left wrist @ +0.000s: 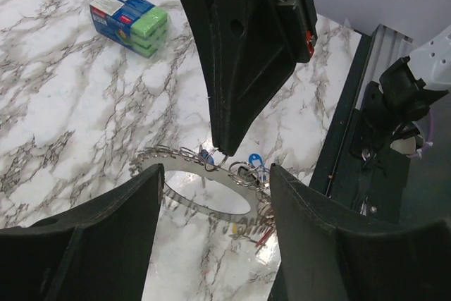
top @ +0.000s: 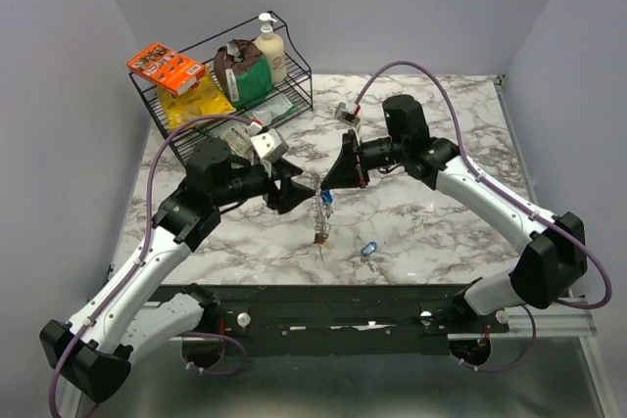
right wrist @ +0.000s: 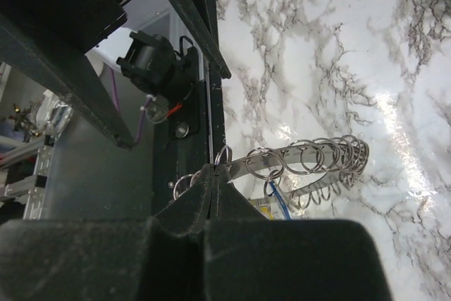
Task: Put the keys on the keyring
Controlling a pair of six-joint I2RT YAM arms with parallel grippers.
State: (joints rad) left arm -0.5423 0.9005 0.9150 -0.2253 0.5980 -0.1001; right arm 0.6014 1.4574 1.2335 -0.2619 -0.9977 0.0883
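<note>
My right gripper (right wrist: 211, 174) pinches the silvery keyring (right wrist: 310, 156), a flat band strung with wire loops, hanging over the veined marble table (top: 441, 212). My left gripper (left wrist: 217, 174) is spread just beside it, apparently not touching.

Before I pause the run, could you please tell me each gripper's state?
Left gripper: open, holding nothing.
Right gripper: closed on the keyring.
</note>
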